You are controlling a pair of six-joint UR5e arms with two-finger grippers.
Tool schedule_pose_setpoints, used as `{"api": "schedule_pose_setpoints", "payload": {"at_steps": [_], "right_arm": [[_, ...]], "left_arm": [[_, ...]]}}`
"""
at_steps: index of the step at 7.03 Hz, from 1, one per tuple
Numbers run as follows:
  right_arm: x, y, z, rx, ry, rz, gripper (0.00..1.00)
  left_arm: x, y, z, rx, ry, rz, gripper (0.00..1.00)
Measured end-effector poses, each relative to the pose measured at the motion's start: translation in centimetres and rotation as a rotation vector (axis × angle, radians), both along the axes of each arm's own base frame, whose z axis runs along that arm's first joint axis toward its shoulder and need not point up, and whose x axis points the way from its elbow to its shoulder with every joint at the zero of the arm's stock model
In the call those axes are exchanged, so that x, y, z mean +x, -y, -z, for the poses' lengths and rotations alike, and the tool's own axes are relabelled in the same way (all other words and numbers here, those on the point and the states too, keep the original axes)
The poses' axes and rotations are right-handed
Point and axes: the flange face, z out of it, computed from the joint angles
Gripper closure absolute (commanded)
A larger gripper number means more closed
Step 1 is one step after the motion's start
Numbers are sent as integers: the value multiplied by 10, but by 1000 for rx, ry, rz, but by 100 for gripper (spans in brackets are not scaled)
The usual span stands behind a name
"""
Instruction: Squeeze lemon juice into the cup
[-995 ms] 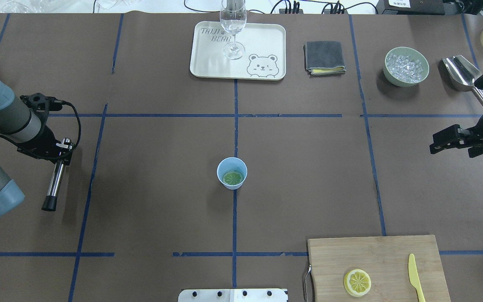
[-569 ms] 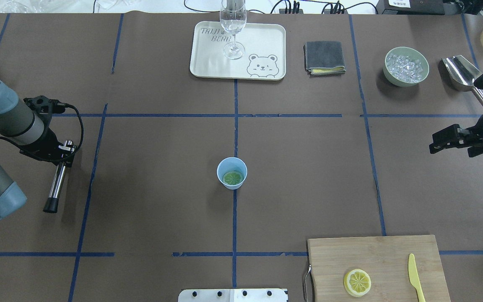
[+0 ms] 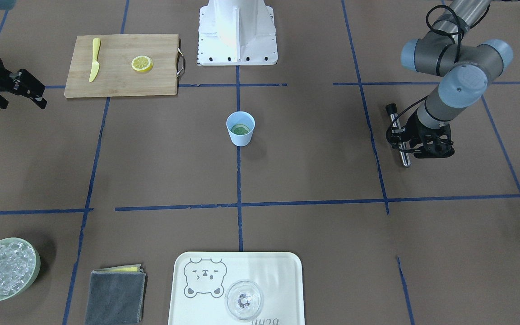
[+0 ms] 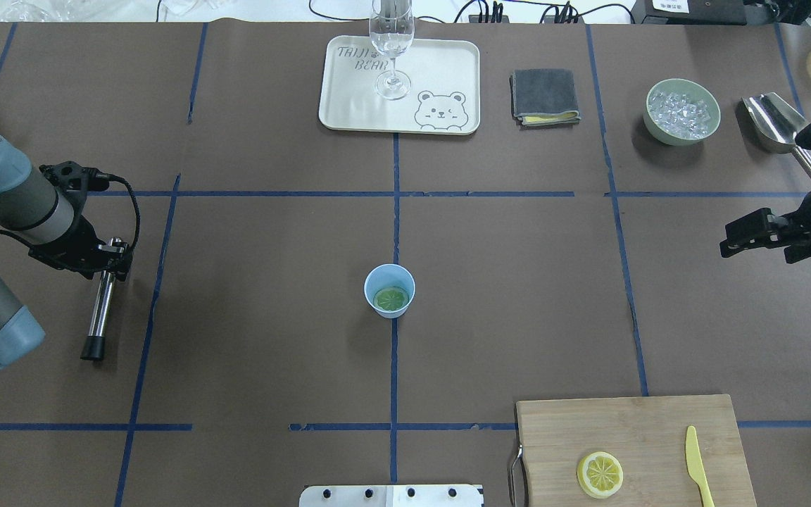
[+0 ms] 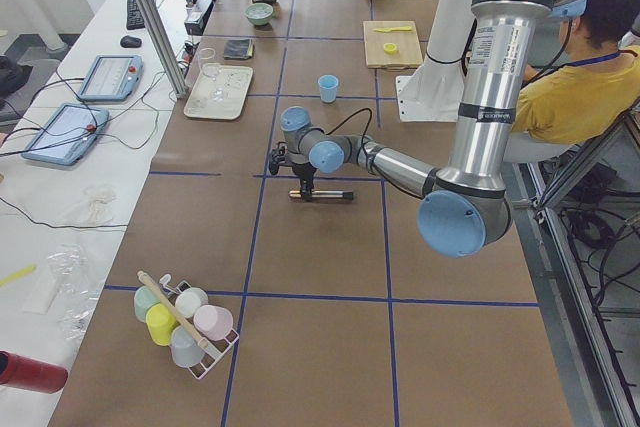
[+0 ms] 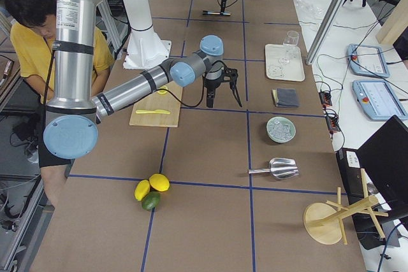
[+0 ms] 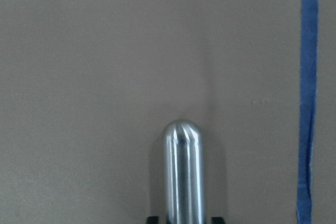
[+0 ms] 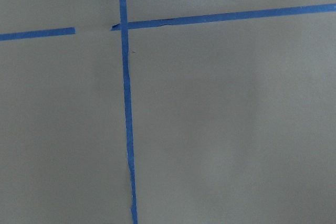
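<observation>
Cup [image 3: 240,135] upright at centre of bench [image 3: 314,149] in front-facing view, sitting on blue tape [image 3: 238,180] line. Lemon slice [image 3: 240,130] lies flat inside it, low down, looks greenish. Second slice [image 3: 142,63] on cutting board [image 3: 115,81] at 11 o'clock from cup, yellow knife [image 3: 94,66] on same board, apart from it. Left gripper [image 3: 403,146] at 3 o'clock from cup, well apart, jaws opening around metal rod [image 3: 397,128]. Right gripper [image 3: 39,95] at 10 o'clock near frame edge, jaws released, nothing between. Ice bowl [image 3: 39,268] at 7 o'clock, tray [image 3: 282,280] with stemmed glass [image 3: 244,300] at 6 o'clock.

Overhead view: cup [image 4: 389,276] dead centre, slice [image 4: 391,298] in it. Left gripper [image 4: 106,259] at 9 o'clock opening around rod [image 4: 99,306] near one end, rod's black tip pointing to 6 o'clock. Right gripper [image 4: 740,236] at 3 o'clock, spread. Second slice at 5 o'clock. Folded cloth [image 4: 545,91] at 1 o'clock, steel scoop [image 4: 771,120] just beside bowl at 2 o'clock.

Exterior left view: near arm's gripper points down, rod about level, low over bench; touching or not, cannot tell. Cup at 12 o'clock from it.

Exterior right view: near arm's gripper points straight down above bench, close to the board.

Left wrist view: rod's rounded steel end pokes in from 6 o'clock edge between black jaw tips, tape line at 3 o'clock.

Right wrist view: only bench and crossing tape, jaws out of frame.
</observation>
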Motion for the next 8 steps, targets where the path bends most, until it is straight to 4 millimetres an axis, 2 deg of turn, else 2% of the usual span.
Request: {"api": "schedule_pose_setpoints", "payload": {"at_steps": [2, 3, 4, 5, 6, 7, 8], "right_arm": [[0, 0, 1, 2, 2, 0, 0], [4, 1, -1, 3, 0, -5, 0], [17, 3, -10, 19, -13, 0, 0], [41, 8, -31, 49, -29, 26, 0], [71, 18, -58, 61, -26, 46, 0], [107, 29, -94, 67, -17, 57, 0], [138, 36, -131, 79, -23, 74, 0]], "left_arm": [[-3, -1, 9, 13, -10, 2, 43], [-15, -4, 23, 39, -30, 8, 37], [-44, -4, 34, 99, -47, 4, 32], [-100, 5, 32, 204, -44, -19, 30], [-163, 14, 18, 302, -18, -46, 12], [-231, 18, -6, 380, 24, -70, 0], [-289, 17, -27, 410, 48, -76, 0]]}}
